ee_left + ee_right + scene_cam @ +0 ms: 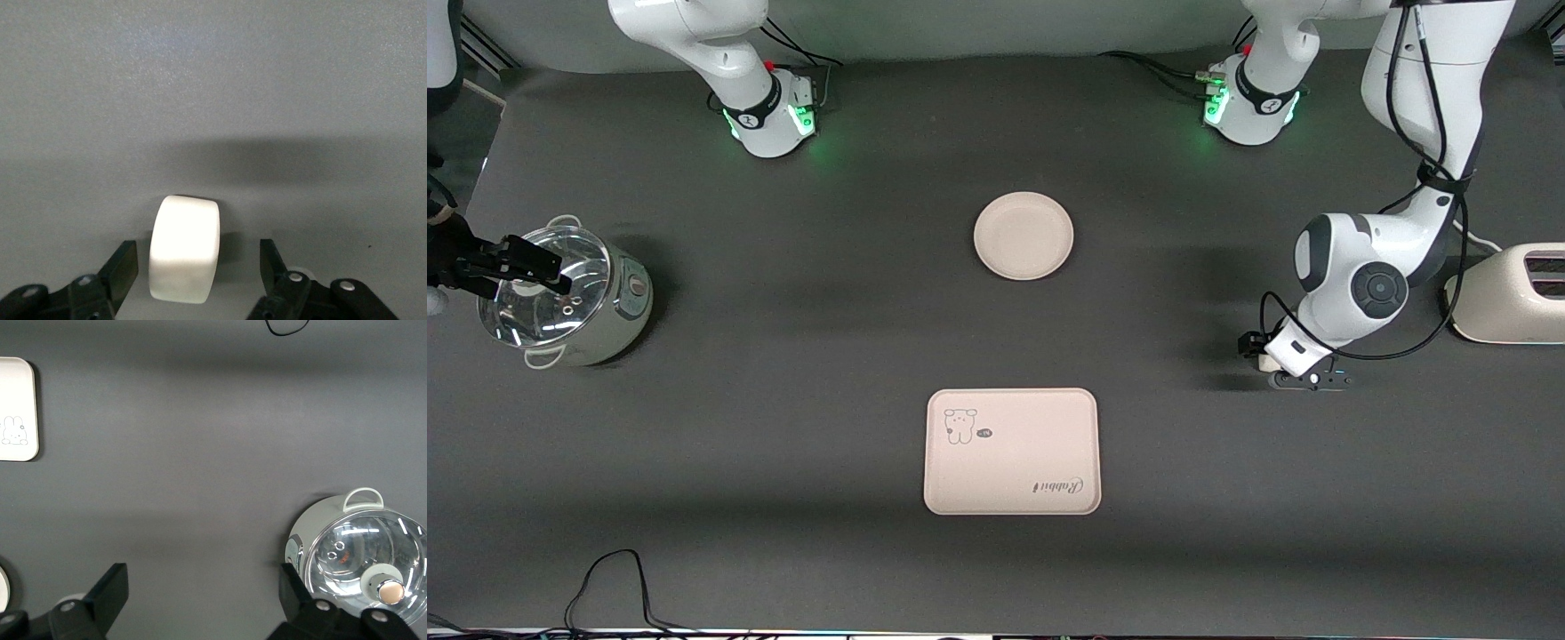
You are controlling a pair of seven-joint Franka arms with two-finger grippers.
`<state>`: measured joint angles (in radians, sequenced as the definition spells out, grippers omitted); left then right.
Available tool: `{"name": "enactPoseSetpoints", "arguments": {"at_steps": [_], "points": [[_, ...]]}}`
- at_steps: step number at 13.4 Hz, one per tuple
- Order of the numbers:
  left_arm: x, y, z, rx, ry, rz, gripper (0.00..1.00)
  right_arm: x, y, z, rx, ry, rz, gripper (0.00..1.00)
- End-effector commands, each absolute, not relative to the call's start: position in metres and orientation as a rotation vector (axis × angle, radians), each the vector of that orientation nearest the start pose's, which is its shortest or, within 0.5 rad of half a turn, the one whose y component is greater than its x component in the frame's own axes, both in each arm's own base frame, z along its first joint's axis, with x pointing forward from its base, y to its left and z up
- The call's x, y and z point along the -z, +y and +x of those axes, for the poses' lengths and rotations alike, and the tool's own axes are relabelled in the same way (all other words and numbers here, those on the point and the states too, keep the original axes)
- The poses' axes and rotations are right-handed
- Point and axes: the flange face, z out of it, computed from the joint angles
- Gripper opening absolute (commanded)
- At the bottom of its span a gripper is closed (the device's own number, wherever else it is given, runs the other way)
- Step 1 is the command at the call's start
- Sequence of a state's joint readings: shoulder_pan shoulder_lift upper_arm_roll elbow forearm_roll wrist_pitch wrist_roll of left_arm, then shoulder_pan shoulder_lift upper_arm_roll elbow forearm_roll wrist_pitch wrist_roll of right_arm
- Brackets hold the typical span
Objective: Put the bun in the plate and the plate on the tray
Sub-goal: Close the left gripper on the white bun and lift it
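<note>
Now my left gripper point(193, 267) sits low w/ fingers apart astride the small white stubby bun point(185, 248) on the mat, toward the left arm's end. Next: squeeze, lift, carry to the round cream plate point(1024, 236). Right gripper point(200, 600) waits wide over the glass-lidded pot point(560, 295).

**What the cameras cannot make out**

From across the table, the bun is hidden beneath the left gripper point(1307, 378) at the middle right of the frame. The toaster point(1507, 293) is cut off by the right edge. The right gripper point(516, 267) comes in from the left edge, its arm out of frame. In the left wrist view the finger point(123, 270) bases run off the bottom edge. The small print beside the tray point(1011, 451) cartoon is too small to read.
</note>
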<state>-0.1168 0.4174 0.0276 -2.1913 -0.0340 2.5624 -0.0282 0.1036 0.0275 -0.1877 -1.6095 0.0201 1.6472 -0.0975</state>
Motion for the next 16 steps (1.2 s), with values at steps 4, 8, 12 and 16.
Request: {"name": "enactPoseSetpoints", "arguments": {"at_steps": [4,8,12,16], "points": [[-0.186,-0.049,0.552,-0.062,0.058,-3.14,0.12,-0.601,-0.044,0.562,0.022,-0.005,-3.123,1.0],[-0.197,-0.046,0.557,-0.053,0.075,-3.141,0.1,-0.601,-0.044,0.562,0.022,-0.007,-3.123,1.0],[-0.261,-0.054,0.564,-0.106,0.108,-3.147,0.13,-0.6,-0.044,0.562,0.02,-0.01,-3.123,1.0],[-0.358,-0.088,0.553,-0.169,0.187,-3.154,0.14,-0.599,-0.046,0.562,0.017,-0.005,-3.123,1.0]]}}
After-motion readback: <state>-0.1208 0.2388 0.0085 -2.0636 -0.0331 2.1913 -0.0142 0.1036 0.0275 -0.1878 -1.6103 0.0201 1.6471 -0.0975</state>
